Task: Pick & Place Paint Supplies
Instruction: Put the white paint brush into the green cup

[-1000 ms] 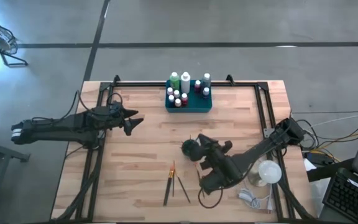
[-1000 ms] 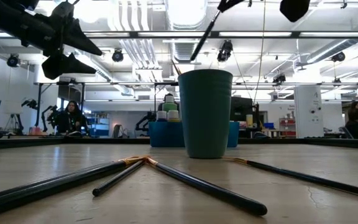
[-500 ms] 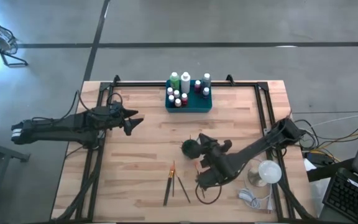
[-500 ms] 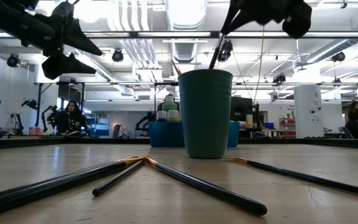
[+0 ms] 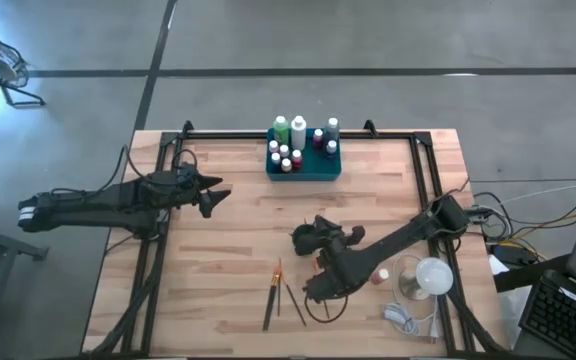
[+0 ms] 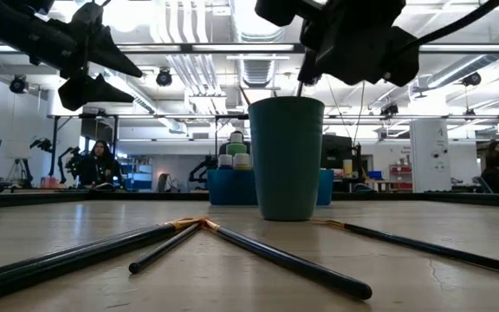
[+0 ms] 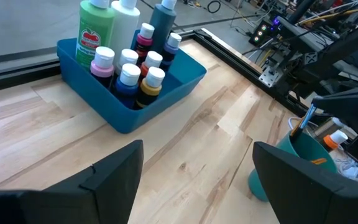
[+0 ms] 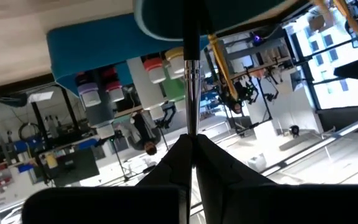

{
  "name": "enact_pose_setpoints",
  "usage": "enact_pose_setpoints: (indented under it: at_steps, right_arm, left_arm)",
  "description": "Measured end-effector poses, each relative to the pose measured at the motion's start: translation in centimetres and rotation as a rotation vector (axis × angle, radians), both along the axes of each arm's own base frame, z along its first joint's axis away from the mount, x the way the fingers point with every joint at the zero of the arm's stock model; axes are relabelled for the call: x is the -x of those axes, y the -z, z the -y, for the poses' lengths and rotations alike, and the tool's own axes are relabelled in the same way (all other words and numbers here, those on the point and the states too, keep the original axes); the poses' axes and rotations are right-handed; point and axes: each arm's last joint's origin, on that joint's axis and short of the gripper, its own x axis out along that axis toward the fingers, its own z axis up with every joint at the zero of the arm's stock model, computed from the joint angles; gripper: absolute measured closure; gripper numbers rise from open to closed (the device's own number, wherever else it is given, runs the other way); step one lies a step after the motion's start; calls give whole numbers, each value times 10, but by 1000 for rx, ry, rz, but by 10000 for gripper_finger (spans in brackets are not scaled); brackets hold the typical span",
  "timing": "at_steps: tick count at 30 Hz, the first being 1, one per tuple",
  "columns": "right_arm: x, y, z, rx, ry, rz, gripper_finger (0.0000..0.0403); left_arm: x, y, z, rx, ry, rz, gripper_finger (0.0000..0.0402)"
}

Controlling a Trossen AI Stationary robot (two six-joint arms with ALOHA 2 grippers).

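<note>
Right pincer (image 8: 191,144), clamped on a paintbrush (image 8: 191,87), above the cup (image 6: 287,156); left pincer (image 5: 215,196), fingers apart, well away, facing the tray (image 7: 166,87).

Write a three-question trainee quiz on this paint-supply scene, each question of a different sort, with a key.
1. True or false: the right gripper is shut on a paintbrush over the cup.
2. Where are the paint bottles? A) in the teal tray B) lying on the table C) in the cup
3. Fill in: the left gripper, away from the cup, is ____.

Key: 1 true; 2 A; 3 open
</note>
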Motion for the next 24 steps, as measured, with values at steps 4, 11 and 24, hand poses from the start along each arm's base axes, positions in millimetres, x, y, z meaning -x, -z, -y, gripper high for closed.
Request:
enact_pose_setpoints:
  at_steps: [4,11,24]
  right_arm:
    - [-3,7,-1,4,-2,-10,395]
    - [-5,13,-3,9,-8,-20,395]
    - [-5,13,-7,-6,-10,3,380]
  left_arm:
    - [0,0,0,0,0,0,94]
    - [0,0,0,0,0,0,94]
    - [0,0,0,0,0,0,94]
